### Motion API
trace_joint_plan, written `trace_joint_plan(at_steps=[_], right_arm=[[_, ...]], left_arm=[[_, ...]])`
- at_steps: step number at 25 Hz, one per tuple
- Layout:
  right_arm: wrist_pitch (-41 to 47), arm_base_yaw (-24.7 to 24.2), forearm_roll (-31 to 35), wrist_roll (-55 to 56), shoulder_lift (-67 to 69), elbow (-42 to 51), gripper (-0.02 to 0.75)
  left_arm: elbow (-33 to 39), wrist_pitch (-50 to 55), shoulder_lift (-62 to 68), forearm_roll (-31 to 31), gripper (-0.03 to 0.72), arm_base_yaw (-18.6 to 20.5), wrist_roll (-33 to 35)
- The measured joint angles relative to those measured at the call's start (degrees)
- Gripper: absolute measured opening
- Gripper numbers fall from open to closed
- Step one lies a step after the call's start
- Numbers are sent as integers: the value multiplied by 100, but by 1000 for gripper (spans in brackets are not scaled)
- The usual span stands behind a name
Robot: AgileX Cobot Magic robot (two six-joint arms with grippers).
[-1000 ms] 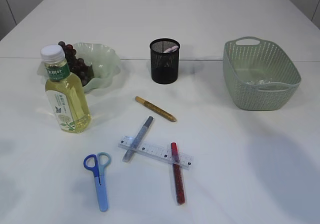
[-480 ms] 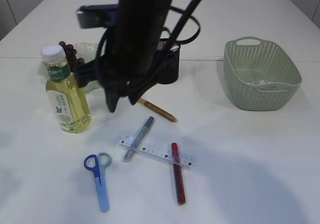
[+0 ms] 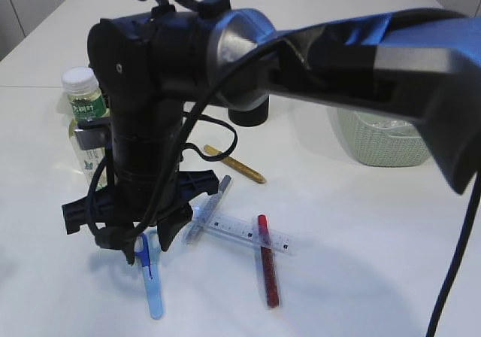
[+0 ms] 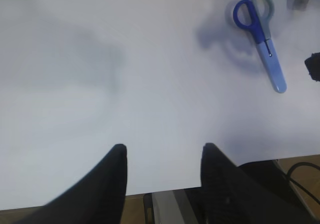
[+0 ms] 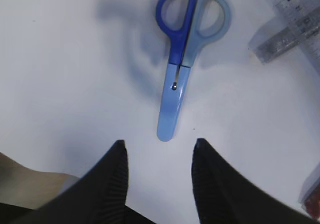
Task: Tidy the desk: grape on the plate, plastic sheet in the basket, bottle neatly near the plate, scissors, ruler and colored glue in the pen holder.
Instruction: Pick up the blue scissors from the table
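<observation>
- The right gripper (image 5: 157, 171) hangs over the table (image 3: 361, 262) with its fingers (image 5: 115, 174) spread and nothing between them.
- The scissors (image 5: 181, 54) lie flat just ahead of that gap; the closed blade tip points back toward the fingers and the loops lie at the far end.
- In the exterior view the right arm (image 3: 225, 59) reaches across the middle, and its wrist stands over the scissors' loops (image 3: 143, 248), hiding part of them.
- The ruler (image 3: 244, 232) lies right of this gripper, resting across a grey glue stick (image 3: 207, 211) and a red glue stick (image 3: 267, 265).
- A gold glue stick (image 3: 237, 165) lies further off, beyond the ruler, apart from the others.
- The bottle (image 3: 86, 122) stands upright behind the arm, partly hidden by it.
- The pen holder (image 3: 248, 116) shows only as a dark edge under the arm.
- The basket (image 3: 376, 145) sits far to the right, mostly covered by the arm; I cannot tell what is inside it.
- The plate and grape are hidden behind the arm.
- The left gripper (image 4: 162, 176) is also spread and empty, near the table's front edge; the scissors (image 4: 260, 34) lie well ahead of it and to its right.
</observation>
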Motion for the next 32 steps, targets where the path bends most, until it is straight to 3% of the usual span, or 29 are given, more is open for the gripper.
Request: trace_joint_plan(at_steps=[4, 32], right_arm=[[-35, 0, 36, 311, 222, 0, 346], [-273, 0, -455, 597, 1298, -710, 346]], left_arm=[[0, 0, 0, 10, 354, 138, 1], [0, -24, 3, 23, 354, 138, 1]])
